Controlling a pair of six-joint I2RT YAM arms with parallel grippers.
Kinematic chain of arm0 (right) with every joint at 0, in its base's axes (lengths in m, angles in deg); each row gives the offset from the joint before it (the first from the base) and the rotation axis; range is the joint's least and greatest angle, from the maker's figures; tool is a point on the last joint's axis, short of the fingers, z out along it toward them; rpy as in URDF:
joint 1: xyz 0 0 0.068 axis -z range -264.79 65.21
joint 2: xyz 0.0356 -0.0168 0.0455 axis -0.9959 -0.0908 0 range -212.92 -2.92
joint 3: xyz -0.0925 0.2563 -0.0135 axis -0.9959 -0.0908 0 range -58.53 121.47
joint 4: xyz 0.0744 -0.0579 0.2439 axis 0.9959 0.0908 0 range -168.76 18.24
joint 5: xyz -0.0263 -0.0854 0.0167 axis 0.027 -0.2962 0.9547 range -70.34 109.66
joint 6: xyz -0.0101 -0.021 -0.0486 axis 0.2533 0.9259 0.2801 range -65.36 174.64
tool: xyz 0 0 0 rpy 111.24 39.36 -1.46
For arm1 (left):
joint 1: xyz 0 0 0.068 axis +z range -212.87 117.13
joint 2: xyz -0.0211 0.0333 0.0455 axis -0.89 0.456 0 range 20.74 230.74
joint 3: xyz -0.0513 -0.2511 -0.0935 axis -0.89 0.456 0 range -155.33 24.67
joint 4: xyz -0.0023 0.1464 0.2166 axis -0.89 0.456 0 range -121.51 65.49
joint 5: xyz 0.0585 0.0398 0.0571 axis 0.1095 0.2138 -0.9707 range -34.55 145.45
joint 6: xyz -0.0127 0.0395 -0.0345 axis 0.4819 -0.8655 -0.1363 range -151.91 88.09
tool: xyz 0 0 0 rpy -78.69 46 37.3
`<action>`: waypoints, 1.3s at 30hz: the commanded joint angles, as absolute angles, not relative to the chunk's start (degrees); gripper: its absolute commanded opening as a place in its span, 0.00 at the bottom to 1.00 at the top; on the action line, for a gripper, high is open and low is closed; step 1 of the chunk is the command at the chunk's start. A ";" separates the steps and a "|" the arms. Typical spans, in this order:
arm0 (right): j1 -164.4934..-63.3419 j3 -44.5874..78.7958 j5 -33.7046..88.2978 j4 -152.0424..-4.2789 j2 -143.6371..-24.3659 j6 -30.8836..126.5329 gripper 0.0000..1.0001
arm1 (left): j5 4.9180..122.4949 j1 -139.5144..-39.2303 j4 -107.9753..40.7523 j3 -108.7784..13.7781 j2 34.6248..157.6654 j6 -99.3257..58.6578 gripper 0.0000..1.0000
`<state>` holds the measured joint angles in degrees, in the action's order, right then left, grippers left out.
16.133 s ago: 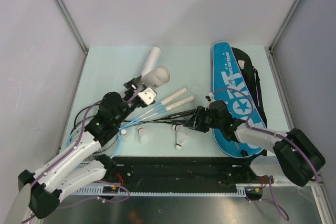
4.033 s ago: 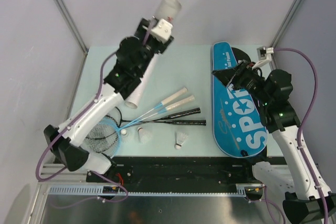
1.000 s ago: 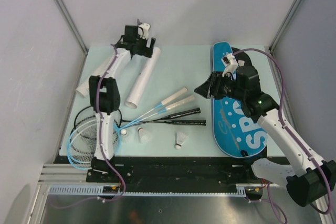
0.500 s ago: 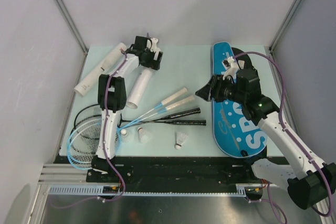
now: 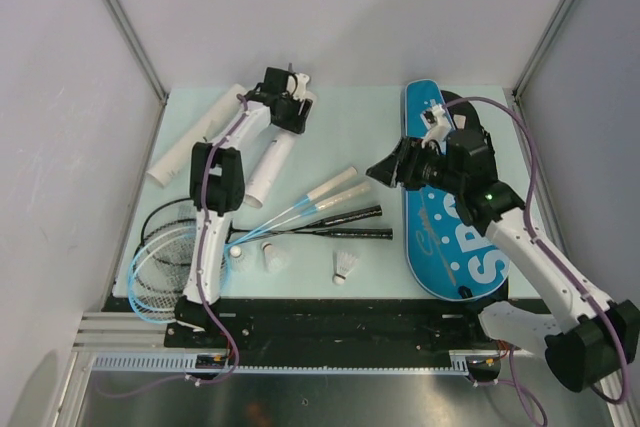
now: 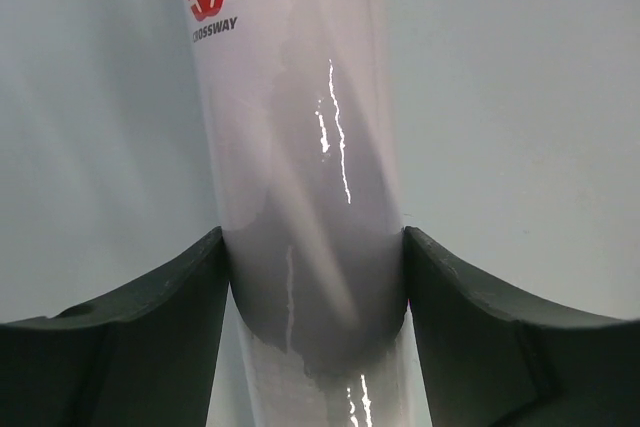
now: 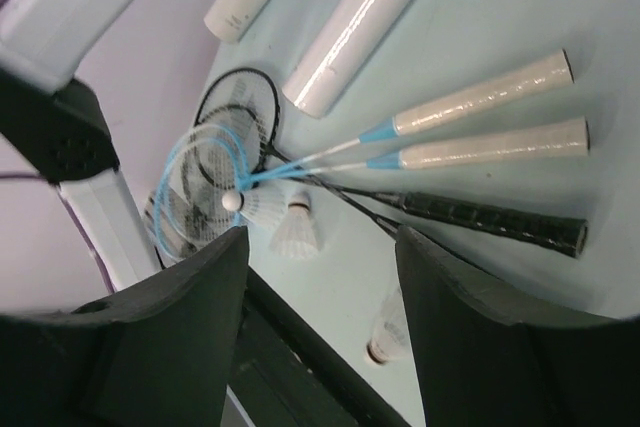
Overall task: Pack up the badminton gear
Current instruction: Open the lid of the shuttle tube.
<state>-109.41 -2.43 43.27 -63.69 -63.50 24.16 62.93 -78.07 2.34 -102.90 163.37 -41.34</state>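
Observation:
My left gripper (image 5: 286,110) is at the far end of a long white tube (image 5: 265,169) that lies on the table. In the left wrist view the tube (image 6: 300,127) fills the gap and both fingers (image 6: 150,327) press on its sides. A second white tube (image 5: 193,137) lies at the far left. The rackets' handles (image 5: 338,192) fan out mid-table and their heads (image 5: 165,262) lie at the near left. Three shuttlecocks (image 5: 345,266) sit near the front edge. My right gripper (image 5: 380,171) is open and empty above the table, between the handles and the blue SPORT bag (image 5: 432,239).
The right wrist view shows the open right gripper (image 7: 320,242) above the shuttlecocks (image 7: 298,232), the white handles (image 7: 480,97), a black handle (image 7: 490,217) and both tubes (image 7: 360,27). A black rail (image 5: 350,322) runs along the near edge. Grey walls close in the table.
The left gripper set one tube down at the far left, then came down over the second tube's far end. The right gripper swung from over the bag toward the racket handles.

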 commanded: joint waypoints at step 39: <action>-114.23 11.43 38.83 -104.77 -97.58 60.87 0.90 | 80.94 -89.24 -47.85 -56.28 107.31 -2.65 0.46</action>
